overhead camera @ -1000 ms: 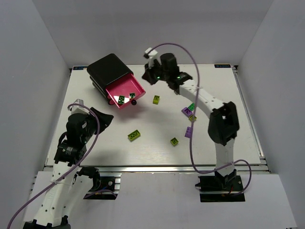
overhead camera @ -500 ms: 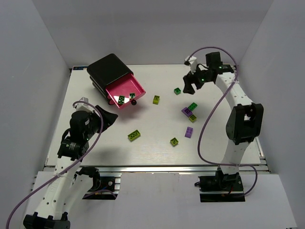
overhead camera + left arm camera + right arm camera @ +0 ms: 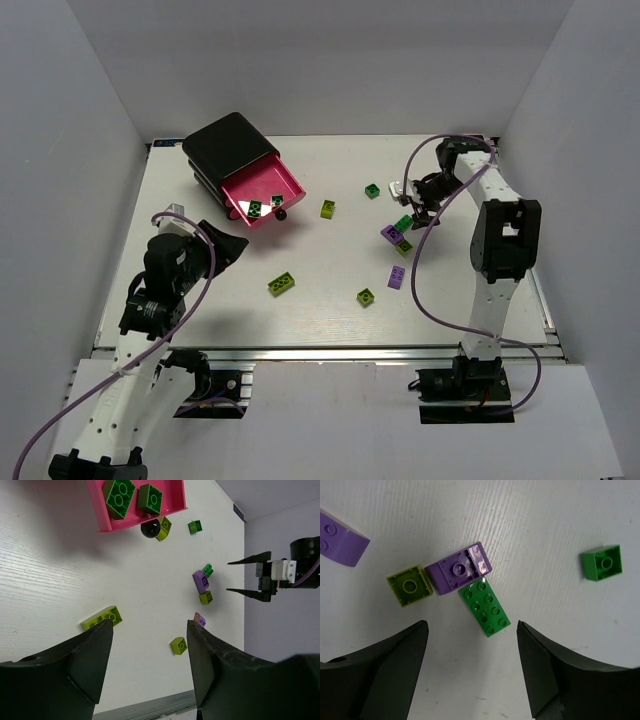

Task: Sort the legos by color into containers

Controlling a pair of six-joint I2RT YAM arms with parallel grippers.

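The right end effector (image 3: pixel 228 576) hangs over the far right part of the white desk (image 3: pixel 330 250), its two fingers spread wide with nothing between them. Under it, in the right wrist view, lies a tight cluster: a flat bright green studded plastic brick (image 3: pixel 485 607) touches a purple plastic brick (image 3: pixel 459 570), which touches a small lime square brick (image 3: pixel 410 585). A second purple brick (image 3: pixel 340 540) and a small green square brick (image 3: pixel 601 562) lie apart from the cluster. The left end effector (image 3: pixel 147 627) is also wide open and empty, above the near left of the desk. The magenta-pink plastic drawer (image 3: pixel 265 180) stands pulled out of the rounded black cabinet box (image 3: pixel 228 145) at the far left, with two dark green bricks (image 3: pixel 119 497) inside. A lime brick (image 3: pixel 327 208) sits near the drawer's black knob (image 3: pixel 150 528); a longer lime brick (image 3: pixel 282 284) and another small lime one (image 3: pixel 366 296) lie nearer the desk's front edge
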